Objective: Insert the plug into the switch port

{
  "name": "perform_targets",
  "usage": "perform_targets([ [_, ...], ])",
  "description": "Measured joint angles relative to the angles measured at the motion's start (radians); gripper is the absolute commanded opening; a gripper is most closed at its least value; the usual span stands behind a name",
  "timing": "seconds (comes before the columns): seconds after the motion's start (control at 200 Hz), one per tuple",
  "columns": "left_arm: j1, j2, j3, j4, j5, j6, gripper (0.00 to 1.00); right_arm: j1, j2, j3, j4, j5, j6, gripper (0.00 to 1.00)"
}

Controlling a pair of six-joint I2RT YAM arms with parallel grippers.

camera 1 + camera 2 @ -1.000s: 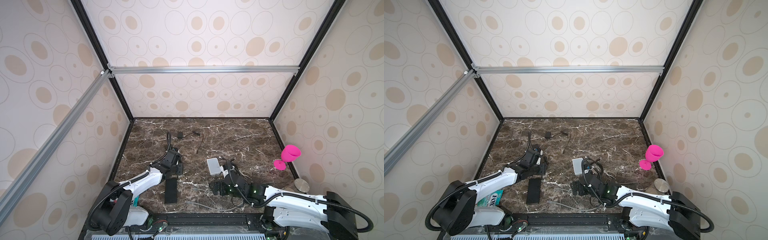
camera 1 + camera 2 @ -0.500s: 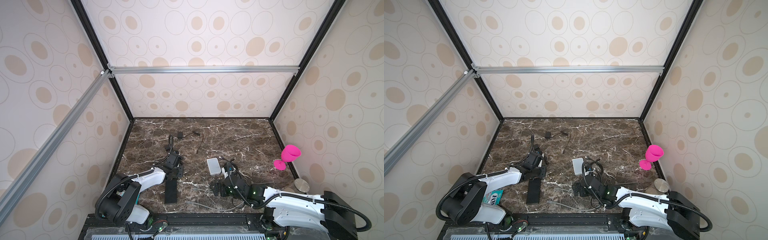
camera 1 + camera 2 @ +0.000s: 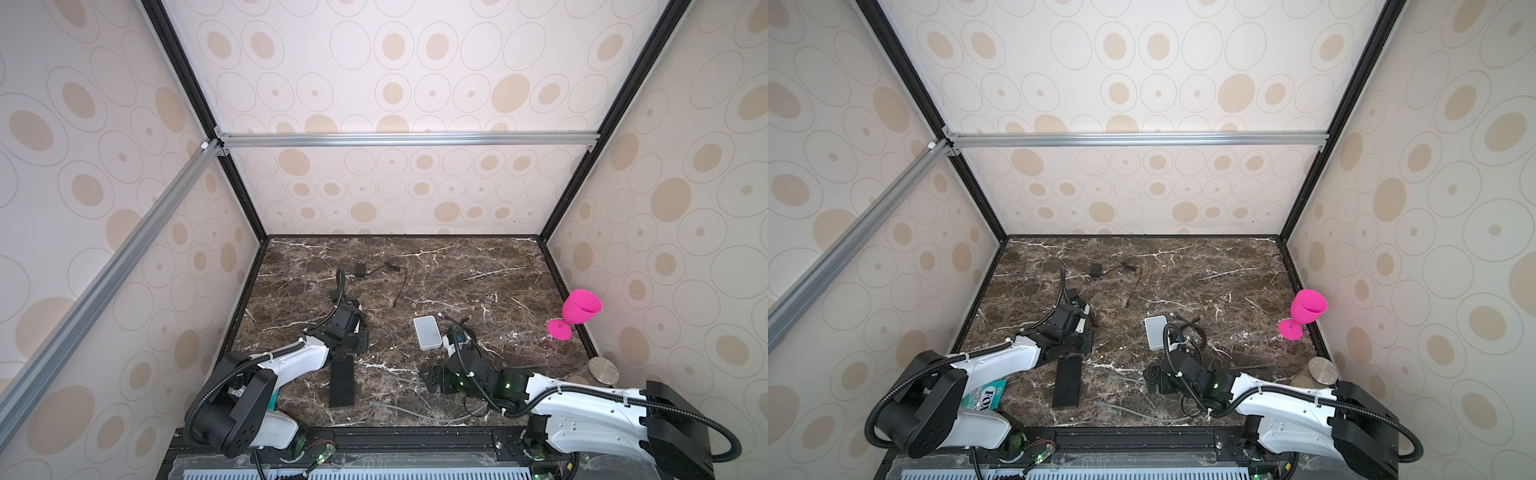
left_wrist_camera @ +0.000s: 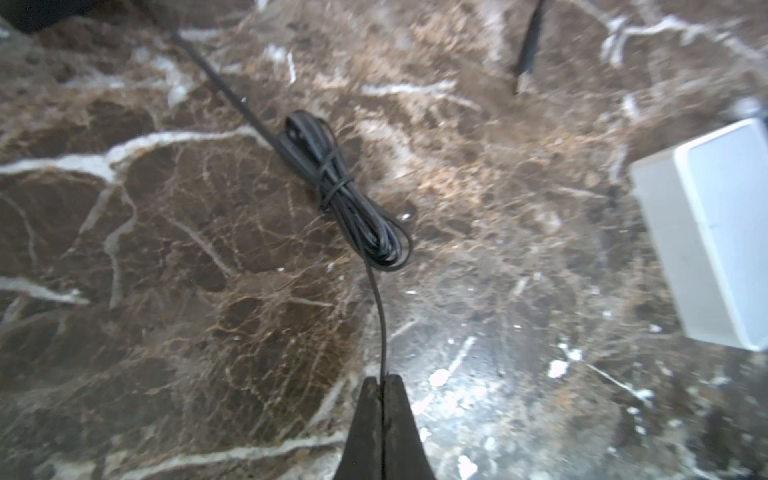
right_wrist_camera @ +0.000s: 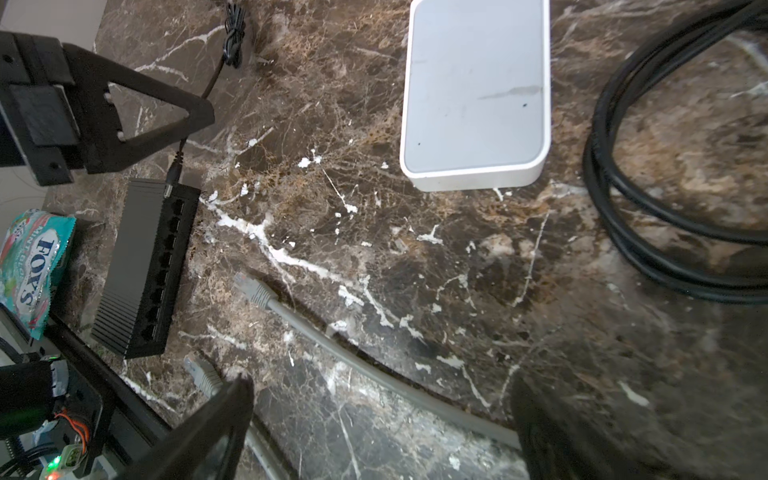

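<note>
The plug [image 5: 173, 168] sits tip-first against the end of the black switch [image 5: 145, 266], just beside the left gripper [image 4: 381, 380], whose jaws are pinched together on the plug's thin cable [image 4: 380, 316]. The right gripper [image 5: 384, 386] hangs spread wide nearby, empty.

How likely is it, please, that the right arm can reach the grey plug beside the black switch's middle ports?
Probably yes: the open right end effector hangs just short of the grey plug, lying uncovered on marble. The left end effector grips a black cable at the switch's far end.
</note>
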Motion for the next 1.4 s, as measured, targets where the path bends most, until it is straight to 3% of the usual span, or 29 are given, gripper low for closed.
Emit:
perform_targets([
  [0.165,-0.032,-0.060,-0.001,0.043,0.093,0.003,0.00,0.000,0.006,0.000,0.080,-0.068,-0.028,0.96],
  [0.28,-0.087,-0.098,-0.011,0.100,0.174,0.009,0.00,0.000,0.006,0.000,0.166,-0.122,-0.047,0.81],
  [0.525,-0.163,-0.154,-0.049,0.226,0.306,0.018,0.00,-0.014,-0.064,-0.019,0.293,-0.164,-0.007,0.71],
  [0.745,-0.184,-0.201,-0.119,0.313,0.380,0.019,0.00,-0.137,-0.091,-0.036,0.336,-0.257,0.093,0.50],
  [0.875,-0.195,-0.242,-0.164,0.359,0.403,0.019,0.00,-0.179,-0.027,-0.040,0.397,-0.345,0.161,0.46],
  [1.02,-0.199,-0.265,-0.187,0.389,0.412,0.018,0.00,-0.180,0.096,-0.022,0.483,-0.439,0.226,0.31],
  [1.22,-0.200,-0.269,-0.210,0.410,0.397,0.016,0.00,-0.180,0.284,0.047,0.640,-0.550,0.302,0.21],
  [1.401,-0.200,-0.288,-0.232,0.411,0.369,0.008,0.00,-0.181,0.336,0.064,0.696,-0.595,0.325,0.27],
])
